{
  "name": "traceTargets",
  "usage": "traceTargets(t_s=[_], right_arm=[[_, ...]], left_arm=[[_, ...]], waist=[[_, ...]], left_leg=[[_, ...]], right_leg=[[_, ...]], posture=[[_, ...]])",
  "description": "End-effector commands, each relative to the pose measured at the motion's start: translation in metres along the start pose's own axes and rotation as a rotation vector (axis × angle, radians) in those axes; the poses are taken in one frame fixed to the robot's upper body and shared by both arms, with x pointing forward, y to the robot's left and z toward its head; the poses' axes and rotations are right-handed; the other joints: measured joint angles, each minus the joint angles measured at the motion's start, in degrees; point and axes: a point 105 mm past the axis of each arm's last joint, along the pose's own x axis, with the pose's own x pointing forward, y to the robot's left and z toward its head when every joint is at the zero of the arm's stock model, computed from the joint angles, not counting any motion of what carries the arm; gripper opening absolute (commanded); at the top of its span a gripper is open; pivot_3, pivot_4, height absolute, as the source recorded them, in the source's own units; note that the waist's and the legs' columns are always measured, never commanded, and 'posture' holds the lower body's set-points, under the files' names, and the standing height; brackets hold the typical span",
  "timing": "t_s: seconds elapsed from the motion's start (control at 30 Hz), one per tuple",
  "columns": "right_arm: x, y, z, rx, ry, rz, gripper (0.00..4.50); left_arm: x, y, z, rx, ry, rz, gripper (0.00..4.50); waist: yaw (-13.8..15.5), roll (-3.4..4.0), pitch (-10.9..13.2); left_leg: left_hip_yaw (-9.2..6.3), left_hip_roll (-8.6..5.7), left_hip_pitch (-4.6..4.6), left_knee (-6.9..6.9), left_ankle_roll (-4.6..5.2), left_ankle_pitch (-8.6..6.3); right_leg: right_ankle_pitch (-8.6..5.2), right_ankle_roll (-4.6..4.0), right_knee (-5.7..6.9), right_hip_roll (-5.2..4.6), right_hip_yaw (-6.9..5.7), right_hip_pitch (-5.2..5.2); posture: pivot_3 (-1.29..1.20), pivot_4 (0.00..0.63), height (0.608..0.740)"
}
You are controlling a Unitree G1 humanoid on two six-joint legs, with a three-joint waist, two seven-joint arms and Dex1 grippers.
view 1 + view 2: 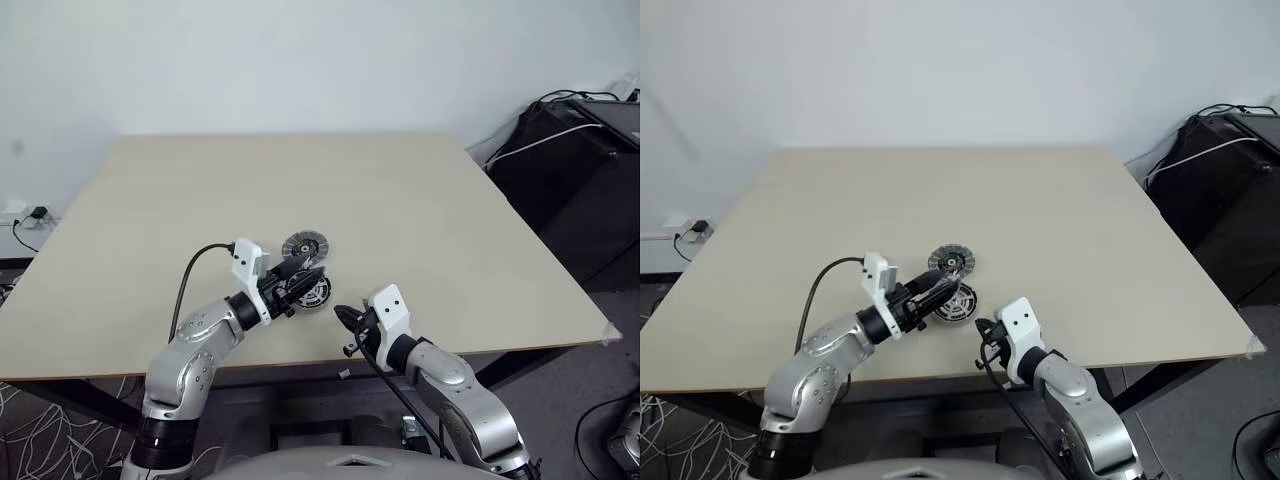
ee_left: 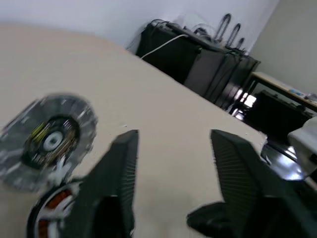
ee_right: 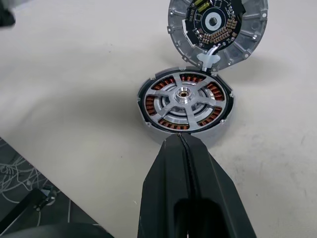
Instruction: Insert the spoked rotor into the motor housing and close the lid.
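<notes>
Beige table (image 1: 420, 230) standing against a white wall, black equipment and cables (image 1: 580, 150) sitting off its far right corner.

Motor housing (image 3: 184, 105) lying flat near the table's front edge, about midway along it. Spoked rotor (image 3: 184, 96) sitting inside the housing already, its silver arms crossing over the ring of copper-brown windings, hub at centre. Lid (image 3: 218, 27) lying just behind the housing, toward the far edge, open face up and showing a dark round circuit board; its rim is touching or nearly touching the housing's rim, and a short pale tab is bridging the two.

Left gripper (image 1: 305, 272) hanging just over the housing's left side, pointing across toward the right edge. Its two black fingers (image 2: 116, 178) are standing apart with bare tabletop showing between them, clasping nothing.

Right gripper (image 3: 182, 141) sitting at the front edge, just in front of the housing, pointing at it. Its fingers are pressed tight together, nothing between them, tips almost at the housing's near rim; contact cannot be told.
</notes>
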Motion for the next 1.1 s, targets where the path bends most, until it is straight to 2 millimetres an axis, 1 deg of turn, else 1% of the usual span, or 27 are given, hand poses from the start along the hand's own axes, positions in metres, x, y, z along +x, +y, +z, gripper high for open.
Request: traceTargets(t_s=[0.03,0.13,0.2,0.27,0.33,0.43,0.53,0.6,0.73,0.9,1.0,1.07,1.1], right_arm=[[0.002,-0.003,0.011,-0.014,-0.040,-0.002,0.00],[0.004,-0.005,0.010,-0.020,-0.040,-0.001,0.00],[0.008,-0.008,0.010,-0.027,-0.038,-0.006,0.00],[0.014,-0.011,0.011,-0.033,-0.043,-0.007,0.00],[0.021,-0.012,0.014,-0.037,-0.049,-0.006,0.00],[0.037,-0.014,0.017,-0.050,-0.051,-0.007,0.00],[0.052,-0.015,0.020,-0.068,-0.048,-0.006,0.00],[0.060,-0.014,0.023,-0.085,-0.049,0.003,0.00],[0.078,-0.010,0.030,-0.107,-0.058,0.031,0.00],[0.091,-0.003,0.035,-0.131,-0.062,0.068,0.00],[0.098,-0.001,0.030,-0.130,-0.039,0.082,0.00],[0.101,-0.001,0.024,-0.125,-0.012,0.089,0.00],[0.102,-0.001,0.017,-0.127,0.019,0.091,0.00]], left_arm=[[-0.008,0.003,0.006,0.101,-0.037,0.026,1.02],[-0.017,0.011,-0.005,0.204,-0.001,0.070,0.04],[-0.023,0.019,-0.011,0.253,0.000,0.118,0.04],[-0.030,0.025,-0.017,0.359,0.000,0.152,0.04],[-0.034,0.028,-0.023,0.425,-0.001,0.175,0.04],[-0.041,0.028,-0.039,0.479,0.030,0.185,0.04],[-0.046,0.026,-0.052,0.469,0.050,0.179,0.04],[-0.047,0.024,-0.058,0.433,0.055,0.180,0.04],[-0.050,0.023,-0.062,0.363,0.037,0.207,0.04],[-0.049,0.018,-0.065,0.324,0.038,0.191,0.04],[-0.049,0.017,-0.066,0.328,0.050,0.178,0.04],[-0.049,0.016,-0.067,0.329,0.055,0.175,0.04],[-0.049,0.016,-0.067,0.328,0.057,0.171,0.04]], waist=[[0.00,0.02,0.00],[0.00,0.02,0.00],[0.00,0.06,-0.02],[0.01,0.06,-0.01],[-0.01,0.07,-0.02],[-0.18,0.11,-0.02],[-0.20,0.13,-0.03],[-0.18,0.15,-0.02],[-0.28,0.20,0.00],[-0.77,0.26,-0.01],[-0.88,0.27,-0.02],[-0.86,0.29,-0.01],[-0.86,0.29,-0.01]], left_leg=[[0.00,0.00,0.00,-0.01,0.00,0.00],[0.02,0.01,0.00,-0.03,-0.02,-0.01],[0.03,-0.01,0.00,-0.04,-0.10,-0.06],[0.04,0.01,0.00,-0.04,-0.16,-0.10],[0.04,0.01,0.00,-0.05,-0.17,-0.10],[0.05,0.06,-0.01,-0.09,-0.18,-0.11],[0.07,0.06,-0.02,-0.13,-0.16,-0.10],[0.07,0.06,-0.04,-0.16,-0.06,-0.04],[0.07,0.06,-0.07,-0.18,-0.02,-0.02],[0.06,0.01,-0.05,-0.18,-0.02,-0.01],[0.06,-0.01,-0.05,-0.21,-0.01,-0.01],[0.07,-0.02,-0.05,-0.21,-0.01,-0.01],[0.07,-0.03,-0.05,-0.20,0.00,-0.01]], right_leg=[[0.00,-0.01,0.00,0.00,0.00,-0.01],[0.00,-0.01,0.00,-0.03,0.01,-0.03],[0.00,-0.02,-0.01,-0.07,0.01,-0.03],[0.01,-0.02,-0.01,-0.12,0.01,-0.04],[0.01,-0.02,-0.01,-0.14,0.01,-0.04],[0.01,-0.03,-0.02,-0.14,0.01,-0.08],[0.04,-0.08,-0.02,-0.15,0.02,-0.12],[0.13,-0.22,-0.02,-0.15,0.02,-0.14],[0.16,-0.28,-0.02,-0.17,0.01,-0.16],[0.15,-0.28,-0.01,-0.12,-0.02,-0.15],[0.15,-0.29,-0.01,-0.10,-0.02,-0.16],[0.15,-0.30,-0.01,-0.10,-0.02,-0.15],[0.16,-0.30,-0.01,-0.10,-0.02,-0.15]], posture=[[0.00,0.000,0.740],[0.00,0.000,0.740],[0.00,0.000,0.740],[0.00,0.000,0.740],[0.00,0.000,0.740],[0.00,0.000,0.740],[0.00,0.000,0.740],[0.00,0.000,0.740],[0.00,0.000,0.740],[0.00,0.000,0.740],[0.00,0.000,0.740],[0.00,0.000,0.740],[0.00,0.000,0.740]])
